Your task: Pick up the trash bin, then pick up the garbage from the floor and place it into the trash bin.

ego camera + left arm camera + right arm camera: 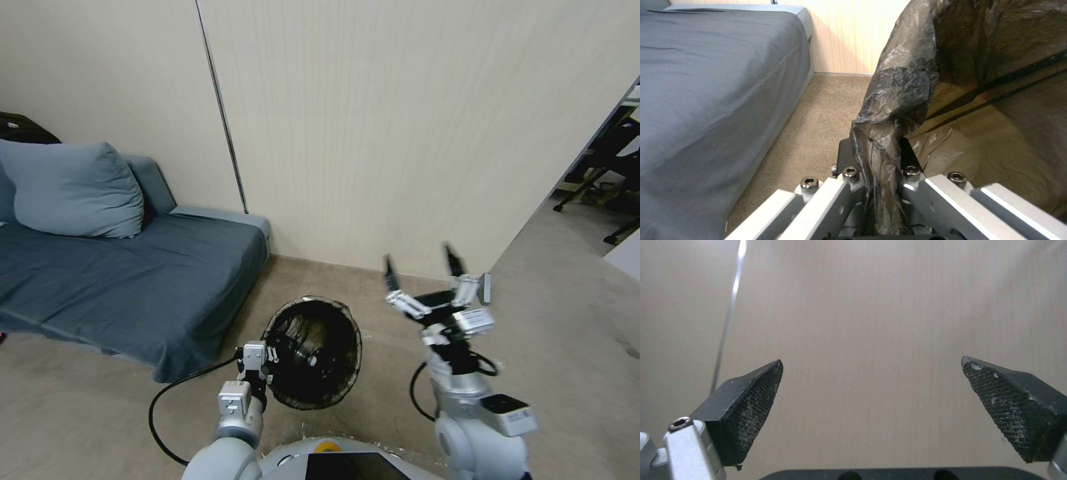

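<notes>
The trash bin [313,353] hangs in front of me, just right of the sofa, its mouth turned up toward the head camera so the black bag liner inside shows. My left gripper [269,358] is shut on the bin's near-left rim. In the left wrist view its fingers [876,151] pinch the rim, with the liner [907,66] folded over it. My right gripper [421,261] is raised to the right of the bin, open and holding nothing, facing the bare wall. Its dark ribbed pads [751,400] stand wide apart. The garbage is out of view.
A blue-grey sofa [120,280] with a cushion [73,190] stands at the left, close to the bin. The beige panelled wall [400,133] is straight ahead. Black chair legs [593,187] stand beyond the wall's corner at the right. The floor is tan carpet [567,347].
</notes>
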Motion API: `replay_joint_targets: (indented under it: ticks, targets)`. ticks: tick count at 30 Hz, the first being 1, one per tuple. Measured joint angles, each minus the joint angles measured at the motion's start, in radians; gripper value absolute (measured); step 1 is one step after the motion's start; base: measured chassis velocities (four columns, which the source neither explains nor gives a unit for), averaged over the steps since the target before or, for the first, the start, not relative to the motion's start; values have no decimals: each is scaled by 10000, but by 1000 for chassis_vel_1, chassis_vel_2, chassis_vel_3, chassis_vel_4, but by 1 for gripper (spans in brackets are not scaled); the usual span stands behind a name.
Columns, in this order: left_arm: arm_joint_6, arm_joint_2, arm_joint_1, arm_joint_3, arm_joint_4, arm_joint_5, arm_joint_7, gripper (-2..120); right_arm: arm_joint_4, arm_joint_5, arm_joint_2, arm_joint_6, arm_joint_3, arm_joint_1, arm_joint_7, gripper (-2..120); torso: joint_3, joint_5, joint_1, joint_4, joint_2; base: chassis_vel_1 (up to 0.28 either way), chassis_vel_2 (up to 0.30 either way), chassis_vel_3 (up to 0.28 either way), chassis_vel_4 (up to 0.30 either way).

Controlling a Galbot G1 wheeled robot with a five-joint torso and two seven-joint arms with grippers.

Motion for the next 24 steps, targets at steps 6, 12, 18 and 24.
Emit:
replay_joint_targets:
  ticks: [6,12,18,24]
  targets:
    - [-30,-6,8,-134,-35,-33,-9,0,-711,112,162,186,387,-265,307,100,0,2,0,0,0,0,0,0,0]
    - [-65,-63,26,-231,-64,-40,-27,0,-1755,92,531,774,542,-714,538,100,0,1,0,-1,0,0,0,0,0]
    - [-58,-139,42,-161,-69,-12,-28,0,-1926,87,654,940,479,-746,474,100,0,0,0,-1,0,0,0,0,0]
    - [-55,-150,61,-151,-69,10,-23,0,-1979,83,689,954,429,-655,434,100,1,0,0,-1,0,0,0,0,0]
